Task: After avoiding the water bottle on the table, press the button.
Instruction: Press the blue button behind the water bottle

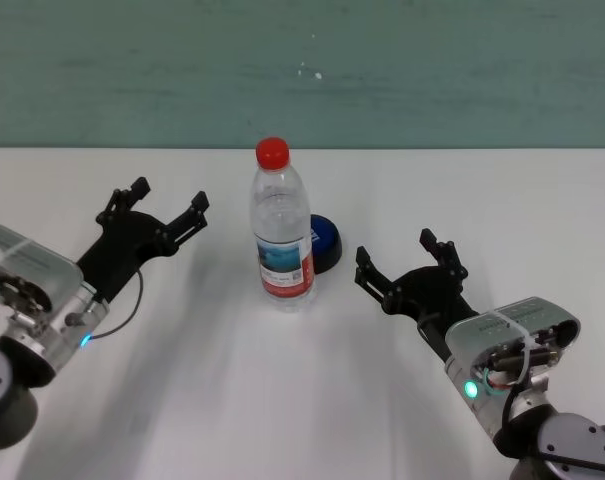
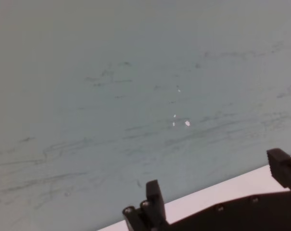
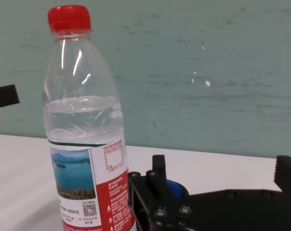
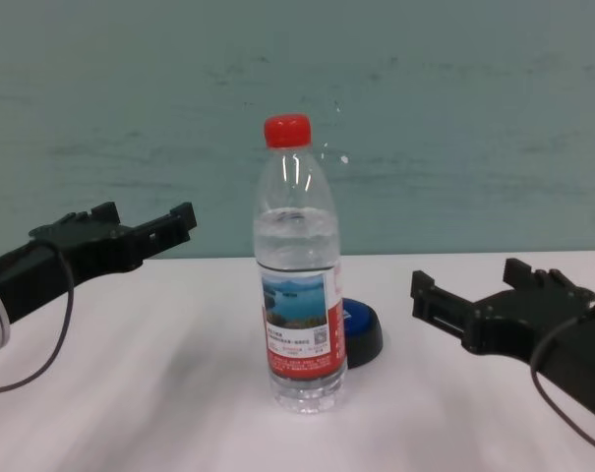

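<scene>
Bottle position first: the water bottle (image 1: 282,228) is standing upright near the middle of the table (image 1: 182,400), its red cap (image 1: 272,152) screwed on and its label facing the robot. The button (image 1: 322,243) is sitting on the tabletop just behind the bottle and slightly to its right; in the chest view the bottle is covering the button's left part, and whether the two are touching cannot be told.

The right gripper (image 1: 407,262) is hovering above the table to the right of the bottle and button, nearer the robot than both, with its fingers spread apart and holding nothing. In the right wrist view the blue top of the button is showing between the bottle and the black gripper body.

The left gripper (image 1: 167,203) is hanging above the table well to the left of the bottle, fingers likewise spread and empty, pointing toward the far green wall (image 1: 432,70).
</scene>
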